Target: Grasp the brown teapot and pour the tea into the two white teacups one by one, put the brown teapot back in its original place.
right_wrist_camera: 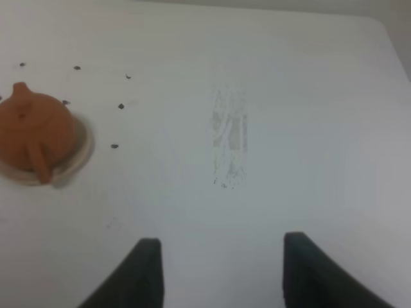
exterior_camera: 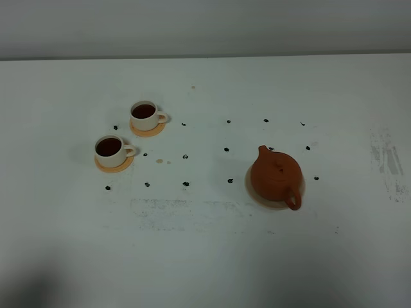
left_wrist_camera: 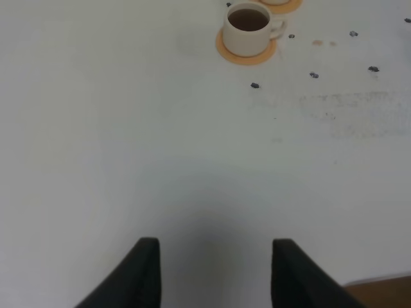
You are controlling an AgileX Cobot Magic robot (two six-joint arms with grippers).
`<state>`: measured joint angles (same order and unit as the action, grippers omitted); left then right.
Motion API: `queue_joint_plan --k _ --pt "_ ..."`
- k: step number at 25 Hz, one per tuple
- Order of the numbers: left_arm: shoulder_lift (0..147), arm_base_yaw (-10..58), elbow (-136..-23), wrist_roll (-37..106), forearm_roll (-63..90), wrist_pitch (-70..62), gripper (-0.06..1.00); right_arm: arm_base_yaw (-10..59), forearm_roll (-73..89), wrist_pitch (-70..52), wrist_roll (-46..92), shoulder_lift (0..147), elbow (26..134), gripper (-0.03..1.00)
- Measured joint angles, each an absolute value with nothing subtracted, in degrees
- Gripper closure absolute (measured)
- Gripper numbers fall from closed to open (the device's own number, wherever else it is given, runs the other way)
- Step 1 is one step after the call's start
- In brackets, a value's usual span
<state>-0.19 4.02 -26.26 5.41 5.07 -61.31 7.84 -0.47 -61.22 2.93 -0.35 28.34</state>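
The brown teapot (exterior_camera: 276,176) stands upright on its large beige coaster (exterior_camera: 255,194) right of the table's middle, spout toward the far left and handle toward the front. The right wrist view shows the teapot (right_wrist_camera: 35,131) on the coaster (right_wrist_camera: 82,149), well away from my right gripper (right_wrist_camera: 221,247), which is open and empty. Two white teacups (exterior_camera: 144,115) (exterior_camera: 110,151) sit on orange coasters at the left, both holding dark tea. The nearer cup (left_wrist_camera: 246,29) lies far ahead of my left gripper (left_wrist_camera: 215,247), also open and empty. Neither gripper shows in the high view.
Small black marks (exterior_camera: 185,156) dot the white table (exterior_camera: 205,256) between cups and teapot. A few tea drops (exterior_camera: 164,162) lie near the front cup. A scuffed grey patch (exterior_camera: 385,160) is at the right. The table's edge (left_wrist_camera: 379,292) shows beside my left fingers.
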Motion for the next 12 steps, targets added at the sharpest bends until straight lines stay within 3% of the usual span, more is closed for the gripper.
queue_joint_plan --k 12 --pt "-0.19 4.02 -26.26 5.41 5.07 -61.31 0.52 7.84 -0.47 -61.17 2.93 -0.35 28.34 0.52"
